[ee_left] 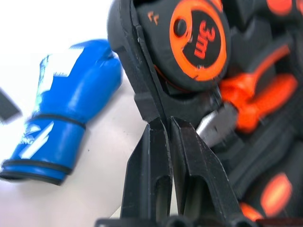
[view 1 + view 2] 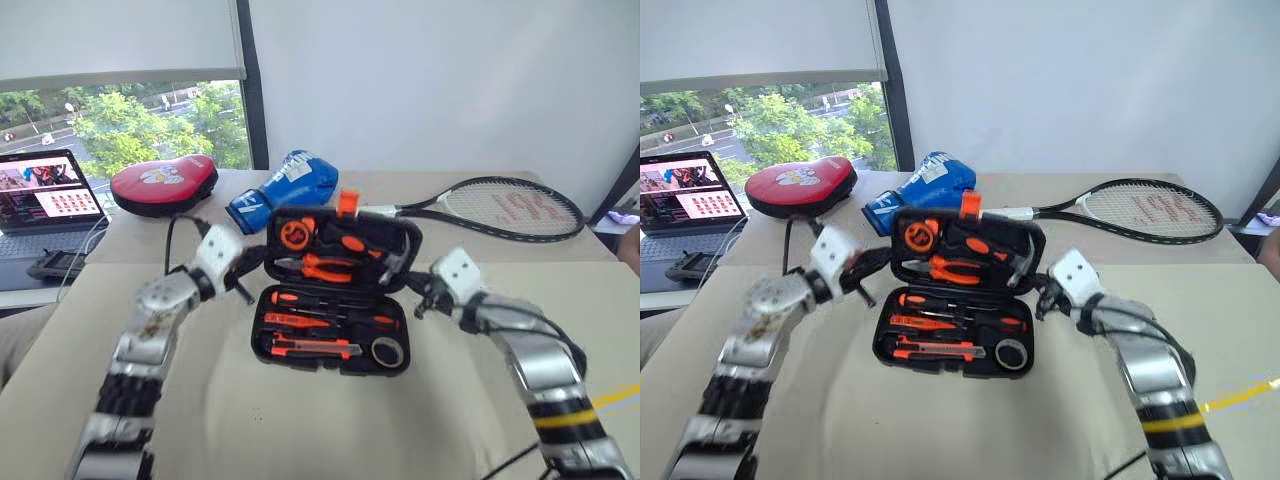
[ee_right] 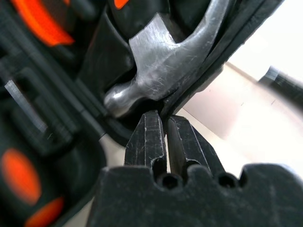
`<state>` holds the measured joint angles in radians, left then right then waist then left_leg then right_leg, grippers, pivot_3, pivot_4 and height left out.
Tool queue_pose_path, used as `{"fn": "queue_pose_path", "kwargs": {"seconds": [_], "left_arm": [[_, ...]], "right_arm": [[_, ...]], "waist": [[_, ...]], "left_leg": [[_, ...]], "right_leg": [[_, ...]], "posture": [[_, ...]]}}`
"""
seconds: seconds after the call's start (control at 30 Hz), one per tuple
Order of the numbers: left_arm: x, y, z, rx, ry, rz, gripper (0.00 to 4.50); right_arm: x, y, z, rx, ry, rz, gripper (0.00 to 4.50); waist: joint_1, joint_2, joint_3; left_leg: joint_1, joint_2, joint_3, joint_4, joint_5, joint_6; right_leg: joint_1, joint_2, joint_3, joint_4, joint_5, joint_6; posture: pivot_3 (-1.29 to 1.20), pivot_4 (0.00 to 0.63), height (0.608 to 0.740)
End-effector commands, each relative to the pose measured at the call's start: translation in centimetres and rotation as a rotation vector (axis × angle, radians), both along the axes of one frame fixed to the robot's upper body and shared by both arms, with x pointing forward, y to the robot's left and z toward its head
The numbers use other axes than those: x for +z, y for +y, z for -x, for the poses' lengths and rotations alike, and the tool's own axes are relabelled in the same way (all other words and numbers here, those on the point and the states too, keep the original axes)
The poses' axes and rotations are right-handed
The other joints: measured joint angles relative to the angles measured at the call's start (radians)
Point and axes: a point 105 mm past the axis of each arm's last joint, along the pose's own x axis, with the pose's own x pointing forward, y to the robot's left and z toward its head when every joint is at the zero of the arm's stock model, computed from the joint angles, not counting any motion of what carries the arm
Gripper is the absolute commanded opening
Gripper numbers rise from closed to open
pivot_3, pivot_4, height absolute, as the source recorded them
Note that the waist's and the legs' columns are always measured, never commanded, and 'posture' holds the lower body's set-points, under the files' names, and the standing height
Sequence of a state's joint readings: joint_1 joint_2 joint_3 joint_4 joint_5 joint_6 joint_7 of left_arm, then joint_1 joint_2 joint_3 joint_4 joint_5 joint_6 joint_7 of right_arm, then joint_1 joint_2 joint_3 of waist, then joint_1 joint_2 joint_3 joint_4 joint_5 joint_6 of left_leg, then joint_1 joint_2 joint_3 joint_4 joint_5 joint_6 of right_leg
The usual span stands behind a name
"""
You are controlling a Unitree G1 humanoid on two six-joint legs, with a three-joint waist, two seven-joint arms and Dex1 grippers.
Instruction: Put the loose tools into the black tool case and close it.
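Observation:
The black tool case (image 2: pixel 262 345) lies open mid-table, its lid (image 2: pixel 412 236) half raised and the orange latch (image 2: pixel 348 202) on top. In the lower half lie two screwdrivers (image 2: pixel 330 300), a red tester (image 2: pixel 300 320), the utility knife (image 2: pixel 315 347) and a grey tape roll (image 2: pixel 387 351). The lid holds pliers (image 2: pixel 325 267), a tape measure (image 1: pixel 199 40) and a hammer (image 3: pixel 165 71). My left gripper (image 1: pixel 166 124) is shut, tips against the lid's left rim. My right gripper (image 3: pixel 164 118) is shut, tips at the lid's right rim below the hammer head.
Behind the case lie a blue boxing glove (image 2: pixel 283 188), a red pad (image 2: pixel 163 183) and a tennis racket (image 2: pixel 510 208). A laptop (image 2: pixel 45 195) stands at the far left, and a dark cable (image 2: pixel 172 235) runs near my left arm.

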<state>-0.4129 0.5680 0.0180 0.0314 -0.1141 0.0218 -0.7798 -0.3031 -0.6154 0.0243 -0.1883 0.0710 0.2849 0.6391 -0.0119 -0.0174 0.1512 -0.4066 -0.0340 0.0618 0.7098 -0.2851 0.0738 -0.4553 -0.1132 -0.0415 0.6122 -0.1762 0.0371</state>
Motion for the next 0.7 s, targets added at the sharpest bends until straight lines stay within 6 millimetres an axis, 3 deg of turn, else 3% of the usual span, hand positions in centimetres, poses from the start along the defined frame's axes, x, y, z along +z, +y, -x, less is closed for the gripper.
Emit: {"fn": "queue_pose_path", "kwargs": {"seconds": [0.03, 0.13, 0.3, 0.37, 0.43, 0.5, 0.57, 0.63, 0.7], "left_arm": [[0.0, -1.4, 2.4, -0.148, -0.102, -0.153, 0.00], [-2.9, 1.2, 3.5, -0.120, -0.025, -0.243, 0.00], [-5.2, 5.5, 5.8, -0.091, 0.132, -0.220, 0.00], [-5.2, 7.0, 6.3, -0.050, 0.199, -0.159, 0.71], [-5.1, 9.0, 7.2, -0.014, 0.313, -0.073, 1.40], [-4.9, 9.7, 7.8, -0.012, 0.372, -0.037, 2.08], [-4.3, 9.9, 7.6, -0.002, 0.391, 0.010, 2.83], [-3.5, 9.4, 7.2, 0.001, 0.403, 0.074, 3.49], [-2.8, 8.7, 6.8, -0.009, 0.410, 0.126, 3.49]], "right_arm": [[1.0, 2.1, 3.2, 0.152, -0.099, 0.120, 0.04], [-0.8, 0.7, 5.4, 0.138, -0.067, 0.230, 0.04], [-1.9, -2.8, 7.6, 0.034, 0.075, 0.264, 0.04], [-2.1, -3.9, 8.7, 0.003, 0.105, 0.281, 0.82], [-3.3, -4.8, 11.5, 0.033, 0.267, 0.327, 1.48], [-3.6, -4.5, 13.8, 0.076, 0.383, 0.296, 2.10], [-2.5, -2.6, 15.9, 0.157, 0.436, 0.186, 2.15], [-1.8, -1.2, 17.2, 0.222, 0.469, 0.122, 2.15], [-1.3, 0.0, 17.8, 0.270, 0.492, 0.066, 2.15]], "waist": [[0.003, 0.000, 0.000], [0.009, 0.001, -0.001], [0.010, 0.003, -0.002], [0.011, 0.005, -0.003], [0.012, 0.006, -0.003], [0.019, 0.005, -0.002], [0.029, 0.003, -0.001], [0.034, 0.004, -0.001], [0.038, 0.002, 0.000]], "left_leg": [[0.000, 0.000, 0.000, 0.001, 0.000, 0.000], [0.006, 0.000, 0.001, 0.003, -0.001, 0.002], [0.026, 0.008, 0.002, 0.001, -0.011, 0.012], [0.033, 0.011, 0.002, 0.002, -0.014, 0.008], [0.035, 0.013, 0.002, 0.001, -0.017, 0.010], [0.031, 0.013, 0.002, 0.002, -0.017, 0.009], [0.029, 0.016, 0.000, 0.003, -0.015, 0.003], [0.030, 0.016, -0.001, 0.004, -0.017, 0.008], [0.032, 0.016, -0.002, 0.004, -0.019, 0.004]], "right_leg": [[0.000, 0.000, 0.000, -0.001, 0.000, 0.000], [0.006, -0.001, 0.001, -0.002, 0.000, -0.001], [0.026, -0.002, 0.001, -0.003, -0.003, -0.004], [0.032, -0.001, 0.001, -0.003, -0.005, -0.005], [0.032, 0.000, 0.001, -0.002, -0.008, -0.006], [0.029, 0.001, 0.000, -0.001, -0.010, -0.006], [0.030, 0.004, -0.003, -0.002, -0.010, -0.007], [0.031, 0.000, -0.002, -0.002, -0.010, -0.008], [0.032, -0.001, -0.001, -0.003, -0.010, -0.007]], "posture": [[0.00, 0.150, 0.740], [0.00, 0.150, 0.740], [0.00, 0.150, 0.740], [0.00, 0.150, 0.740], [0.00, 0.150, 0.740], [0.00, 0.150, 0.740], [0.00, 0.150, 0.740], [0.00, 0.150, 0.740], [0.00, 0.150, 0.740]]}}
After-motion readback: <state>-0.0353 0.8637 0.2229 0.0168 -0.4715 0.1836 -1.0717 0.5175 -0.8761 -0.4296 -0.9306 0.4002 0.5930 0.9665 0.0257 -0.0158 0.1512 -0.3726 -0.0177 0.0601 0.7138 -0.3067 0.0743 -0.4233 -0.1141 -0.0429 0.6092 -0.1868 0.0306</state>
